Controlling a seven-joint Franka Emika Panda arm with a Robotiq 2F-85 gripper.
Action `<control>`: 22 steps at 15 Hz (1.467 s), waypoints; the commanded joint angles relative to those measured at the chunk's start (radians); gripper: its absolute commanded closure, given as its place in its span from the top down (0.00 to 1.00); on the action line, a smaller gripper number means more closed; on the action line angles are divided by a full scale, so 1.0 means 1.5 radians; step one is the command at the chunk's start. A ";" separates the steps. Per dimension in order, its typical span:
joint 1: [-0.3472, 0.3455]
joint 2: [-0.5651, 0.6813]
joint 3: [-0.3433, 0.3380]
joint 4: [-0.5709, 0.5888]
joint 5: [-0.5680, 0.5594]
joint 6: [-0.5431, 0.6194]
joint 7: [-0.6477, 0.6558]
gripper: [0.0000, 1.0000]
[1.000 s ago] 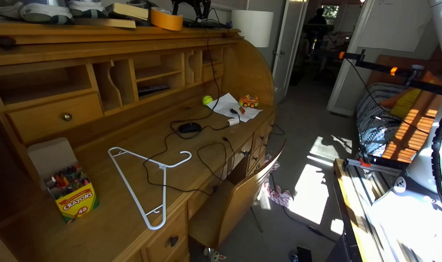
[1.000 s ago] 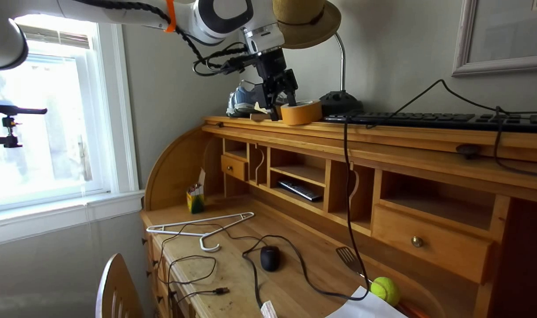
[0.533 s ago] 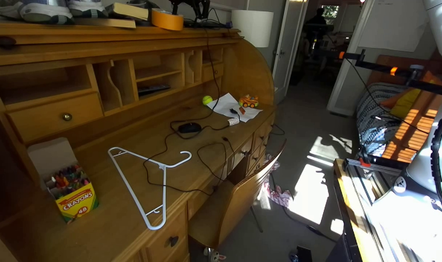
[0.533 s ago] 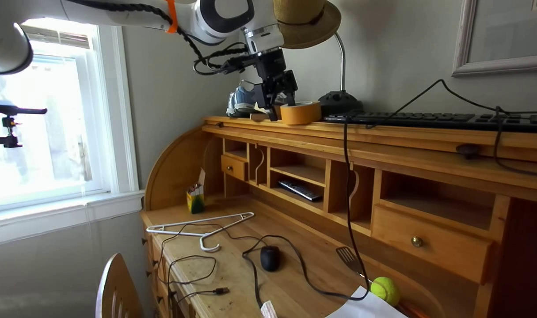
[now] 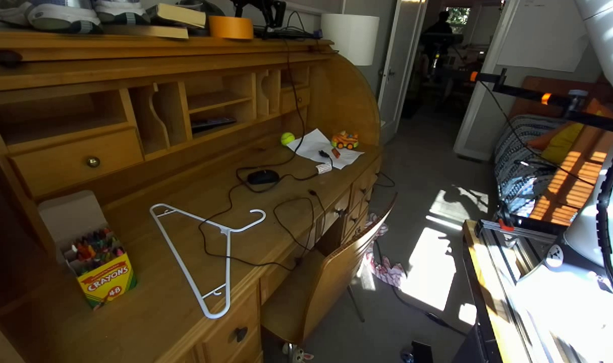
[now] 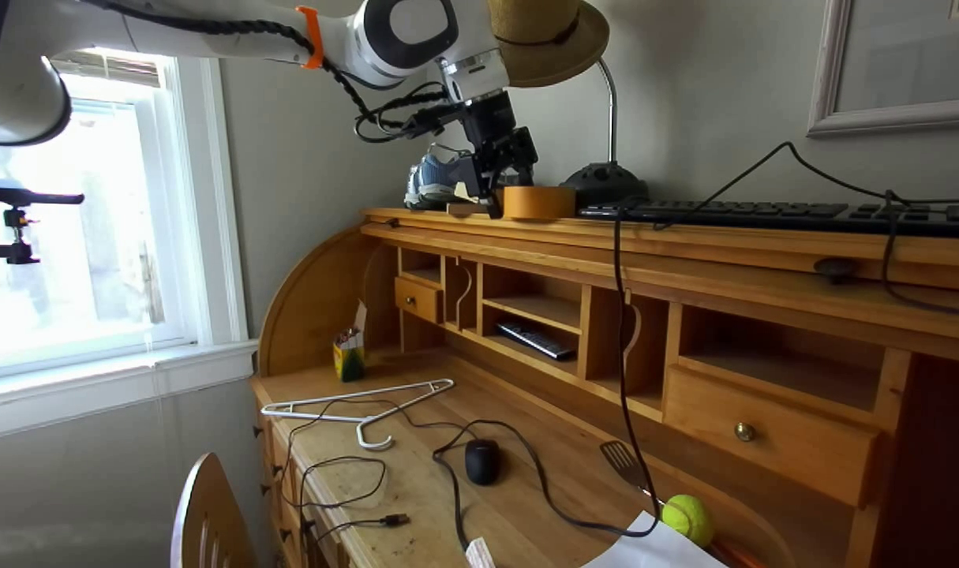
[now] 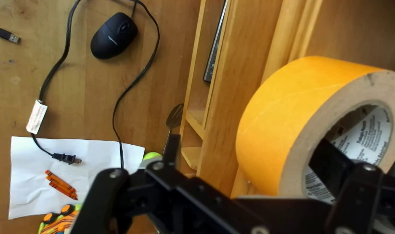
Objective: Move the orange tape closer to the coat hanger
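Observation:
The orange tape [image 6: 539, 203], a yellow-orange roll with a pale core, sits level at the front edge of the desk's top in both exterior views [image 5: 231, 27]. In the wrist view the tape [image 7: 282, 120] is at the right. My gripper [image 6: 509, 194] is open. One finger [image 7: 330, 165] reaches into the roll's hollow; the other finger [image 7: 172, 149] is outside it, with a gap to the orange side. The finger inside is partly hidden by the roll in the exterior views. The white coat hanger [image 5: 228, 257] lies on the desktop below [image 6: 365, 416], a cable across it.
Shoes [image 5: 64, 17] and books [image 5: 175, 16] are beside the tape; a lamp base [image 6: 605, 183] and keyboard [image 6: 763, 211] are at its other side. A crayon box [image 5: 104, 275], mouse [image 6: 482, 461], cables, paper and tennis ball [image 6: 688, 518] are on the desktop.
The tape was tilted with its upper rim showing; it now sits level. My gripper and arm have shifted slightly, a little to the right in an exterior view. The hanger has not moved.

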State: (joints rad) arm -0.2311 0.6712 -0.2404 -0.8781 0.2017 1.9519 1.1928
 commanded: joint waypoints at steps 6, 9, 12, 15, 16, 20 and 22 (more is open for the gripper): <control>-0.001 0.028 -0.002 0.035 -0.002 -0.013 0.015 1.00; 0.003 0.015 -0.007 0.030 -0.012 -0.037 0.011 1.00; 0.006 0.005 -0.012 0.030 -0.021 -0.071 0.011 1.00; 0.003 0.007 -0.011 0.027 -0.023 -0.081 0.010 1.00; 0.003 0.009 -0.012 0.026 -0.024 -0.082 0.013 1.00; 0.001 0.014 -0.011 0.024 -0.018 -0.075 0.013 0.74; 0.001 0.015 -0.010 0.020 -0.016 -0.065 0.014 0.58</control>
State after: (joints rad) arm -0.2303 0.6913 -0.2545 -0.8401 0.1756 1.8547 1.1979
